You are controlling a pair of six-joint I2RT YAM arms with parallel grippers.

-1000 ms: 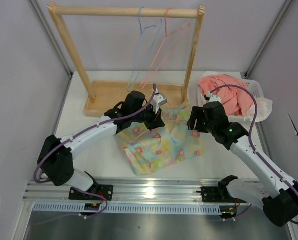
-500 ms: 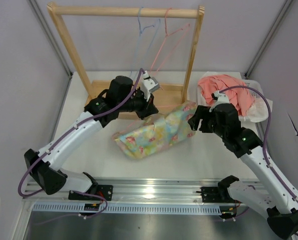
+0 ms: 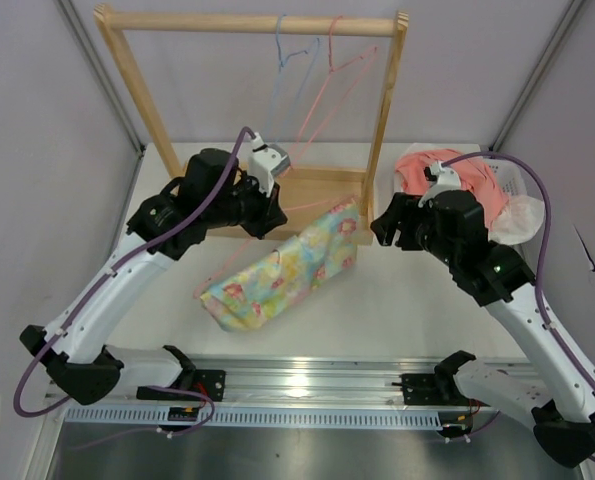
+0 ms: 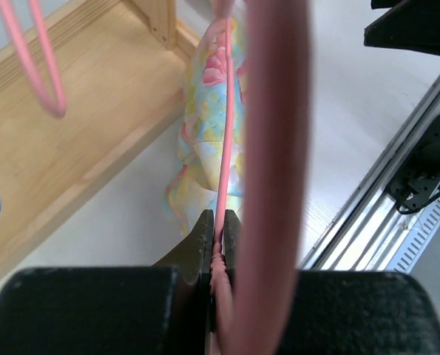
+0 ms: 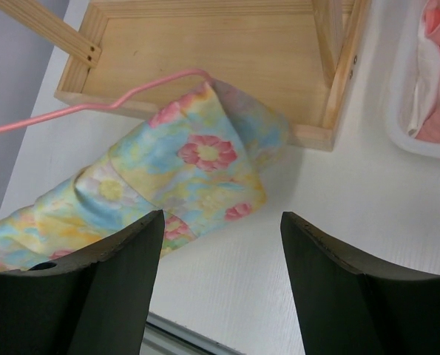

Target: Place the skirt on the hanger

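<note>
Left wrist view – left tool point(image 4: 218, 222) pinches hanger point(image 4: 225, 133), skirt point(image 4: 201, 148) hanging on it – right tool point(image 5: 221, 218) agape.

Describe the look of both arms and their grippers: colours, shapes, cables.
The two match. The left arm and right arm have white tubular links with bulky black joint housings. A purple cable loops along each arm. The left gripper and right gripper have dark, flat fingers. No markings are readable.
</note>
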